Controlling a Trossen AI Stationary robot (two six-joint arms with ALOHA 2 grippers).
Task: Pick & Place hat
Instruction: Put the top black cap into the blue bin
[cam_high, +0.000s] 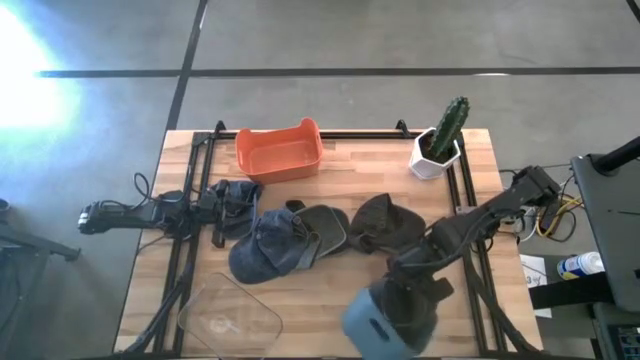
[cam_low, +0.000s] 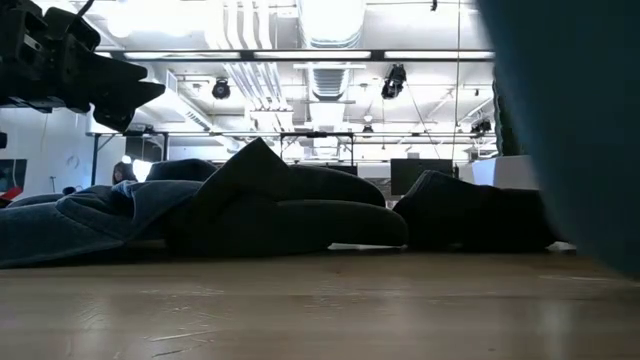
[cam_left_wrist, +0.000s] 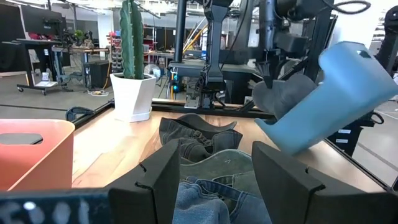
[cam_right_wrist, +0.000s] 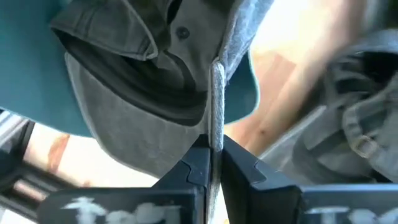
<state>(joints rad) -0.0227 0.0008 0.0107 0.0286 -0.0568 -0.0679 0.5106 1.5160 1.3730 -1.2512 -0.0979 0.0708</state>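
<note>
Fabric of the floppy dark grey cap is pinched thin at its edge by the right gripper; left gripper is held part open.

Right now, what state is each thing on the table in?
Dark grey hat: lifted, pinched by right gripper.
Left gripper: open, empty, at the table's left side.
Orange bin: upright, looks empty.
Clear tub: empty.
Cactus: upright in its pot.
Other hats: lying flat.
</note>
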